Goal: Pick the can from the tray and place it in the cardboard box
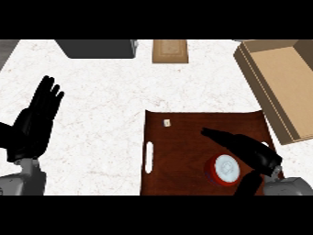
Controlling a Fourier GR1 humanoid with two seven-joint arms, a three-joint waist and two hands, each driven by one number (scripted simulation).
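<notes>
White, faintly speckled stone makes up the bench (104, 92), matte and flat, with a dark strip of floor or wall at its far-left edge. On it lies a tray (186, 137) of dark reddish-brown wood, rectangular, with a slotted handle cut near its left side and a small pale scrap near its far-left corner.

The right robot hand (250, 151) reaches over the tray's near-right part, fingers straight and extended, thumb spread below; it grasps nothing. The can (226, 168) stands upright just beside and under that palm, between the fingers and the thumb, a short cylinder with a red rim and a pale round top. Whether the palm touches it I cannot tell.

The cardboard box (287, 92) sits beyond and to the right of this robot hand, well apart from the can: an open, long rectangular carton of plain tan board, flaps out.

The left robot hand (36, 121) rests open, fingers up, far to the left.

By my judgement the step is the approach to grasp. Next the fingers and thumb must curl round the can's smooth curved wall, then lift it clear before carrying it away and rightward.

At the far edge sit a grey block (96, 48) and a small tan packet (170, 50).
</notes>
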